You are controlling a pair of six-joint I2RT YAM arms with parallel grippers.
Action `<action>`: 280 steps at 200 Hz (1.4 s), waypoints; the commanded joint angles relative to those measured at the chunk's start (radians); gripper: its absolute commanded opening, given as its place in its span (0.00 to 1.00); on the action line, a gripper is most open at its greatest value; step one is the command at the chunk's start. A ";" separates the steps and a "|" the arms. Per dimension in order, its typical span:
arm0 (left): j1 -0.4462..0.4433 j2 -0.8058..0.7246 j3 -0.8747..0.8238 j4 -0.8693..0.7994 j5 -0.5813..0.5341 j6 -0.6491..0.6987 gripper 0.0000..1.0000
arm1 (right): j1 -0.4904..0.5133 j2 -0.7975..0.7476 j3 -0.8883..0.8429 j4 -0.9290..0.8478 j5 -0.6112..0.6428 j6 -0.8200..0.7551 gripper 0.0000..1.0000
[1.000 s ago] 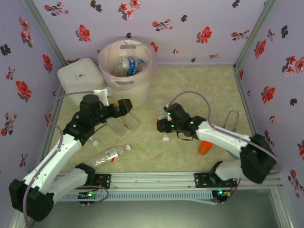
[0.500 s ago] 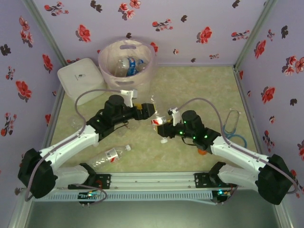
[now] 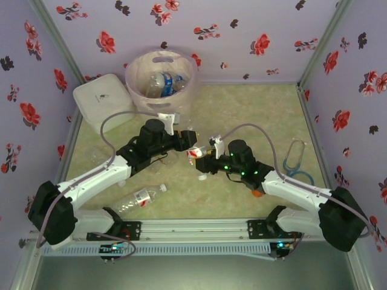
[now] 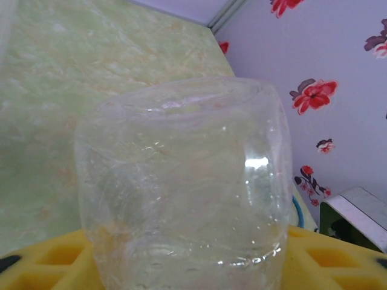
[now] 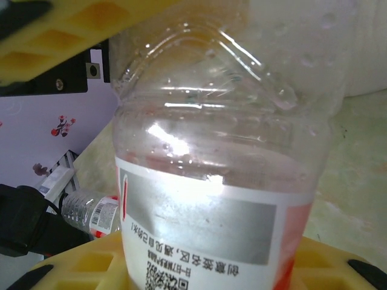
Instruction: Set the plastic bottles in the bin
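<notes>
From above, my left end effector (image 3: 186, 140) and my right end effector (image 3: 204, 160) nearly meet over the middle of the tabletop (image 3: 260, 115), with a red-labelled bottle (image 3: 195, 153) between them. The bin (image 3: 145, 99) stands at the far left, just beside a white lidded box (image 3: 100, 99), and holds several bottles (image 3: 164, 81). A spare bottle (image 3: 140, 197) lies on its side near my left base.

On my left wrist, the yellow pads (image 4: 36, 260) are closing on a clear bottle (image 4: 181, 193), its rounded body filling the foreground.

On my right wrist, my pads (image 5: 78, 266) clamp the red-labelled bottle at its label. A yellow finger (image 5: 60, 33) of my left end effector shows at the bottle's far, clear end. Both end effectors are at the same bottle
</notes>
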 commanded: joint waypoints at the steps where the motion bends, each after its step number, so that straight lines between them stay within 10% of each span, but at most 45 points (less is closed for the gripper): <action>1: -0.009 0.011 0.044 0.033 0.010 0.026 0.52 | 0.021 0.035 0.045 -0.004 -0.049 -0.017 0.36; 88: 0.086 -0.030 0.242 -0.219 0.008 0.236 0.41 | 0.018 -0.050 0.114 -0.262 0.023 -0.113 0.99; 185: 0.328 0.048 0.786 -0.380 -0.098 0.572 0.24 | 0.003 -0.195 0.085 -0.378 0.172 -0.091 0.99; 280: 0.434 0.529 1.213 -0.576 -0.137 0.776 0.02 | 0.003 -0.314 0.097 -0.550 0.260 -0.099 0.99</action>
